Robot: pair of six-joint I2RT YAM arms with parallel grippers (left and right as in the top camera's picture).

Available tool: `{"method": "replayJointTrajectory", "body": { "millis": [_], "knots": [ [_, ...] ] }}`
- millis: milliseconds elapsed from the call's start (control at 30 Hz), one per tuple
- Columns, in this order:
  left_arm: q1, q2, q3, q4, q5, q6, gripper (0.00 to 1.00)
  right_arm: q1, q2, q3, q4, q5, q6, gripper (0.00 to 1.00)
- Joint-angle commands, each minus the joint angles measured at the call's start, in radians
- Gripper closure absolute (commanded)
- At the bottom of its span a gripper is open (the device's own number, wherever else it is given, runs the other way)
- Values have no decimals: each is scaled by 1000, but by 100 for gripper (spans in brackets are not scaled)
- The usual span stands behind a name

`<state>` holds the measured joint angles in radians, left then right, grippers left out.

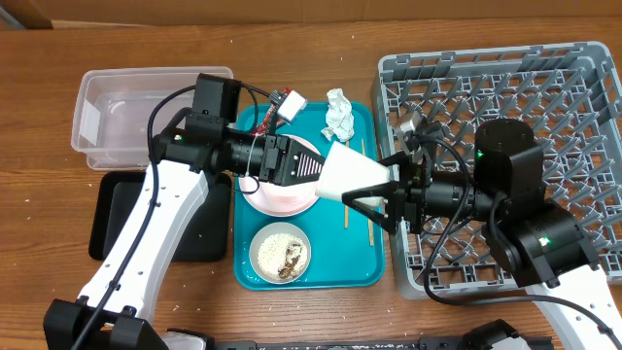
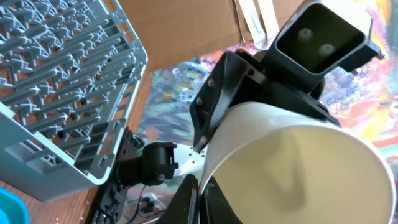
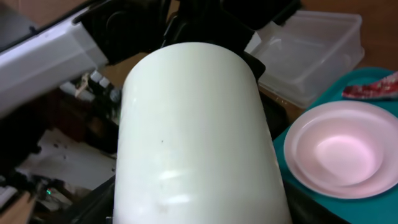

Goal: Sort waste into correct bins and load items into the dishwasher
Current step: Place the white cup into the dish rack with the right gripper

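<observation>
The small white cup [image 1: 355,173] hangs on its side above the teal tray [image 1: 326,274]. My left gripper [image 1: 316,167] is shut on its rim, pinching the wall [image 2: 200,199]. My right gripper [image 1: 384,190] is open, its fingers straddling the cup's narrow base [image 3: 193,205]. The cup fills both wrist views [image 2: 298,168] [image 3: 193,124]. The pinkish plate [image 1: 282,196] [image 3: 339,149] lies under the left gripper. The bowl [image 1: 281,252] holds the food scraps. The napkin [image 1: 338,115], red wrapper [image 1: 278,109] and chopsticks [image 1: 367,219] lie on the tray.
The grey dish rack [image 1: 544,87] stands at the right, partly under my right arm, and shows in the left wrist view [image 2: 62,93]. The clear tub [image 1: 117,117] [image 3: 317,43] sits at the back left. The black tray [image 1: 112,219] lies in front of it.
</observation>
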<state>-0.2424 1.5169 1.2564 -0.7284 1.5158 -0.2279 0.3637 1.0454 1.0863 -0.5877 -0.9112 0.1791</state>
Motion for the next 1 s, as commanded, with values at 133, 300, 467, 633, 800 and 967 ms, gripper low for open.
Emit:
{"method": "replayJointTrajectory", "body": {
  "millis": [133,300,467,633,800,967],
  "knots": [
    [-6,-4,9,0,26,-20,69,-6,-26,24,23,14,-12,42],
    [-5,-4,9,0,-31,-20,54,-6,-97,24,-79,223,12,42],
    [2,-4,9,-4,-136,-32,50,-6,-188,35,-284,544,144,42],
    [2,-16,15,-78,-414,-42,56,-6,-198,35,-571,830,359,42],
    [-19,-52,59,-225,-740,-45,60,-6,-116,35,-767,888,463,42],
    [-45,-91,171,-394,-1112,-118,62,-5,40,35,-790,892,482,38]
  ]
}}
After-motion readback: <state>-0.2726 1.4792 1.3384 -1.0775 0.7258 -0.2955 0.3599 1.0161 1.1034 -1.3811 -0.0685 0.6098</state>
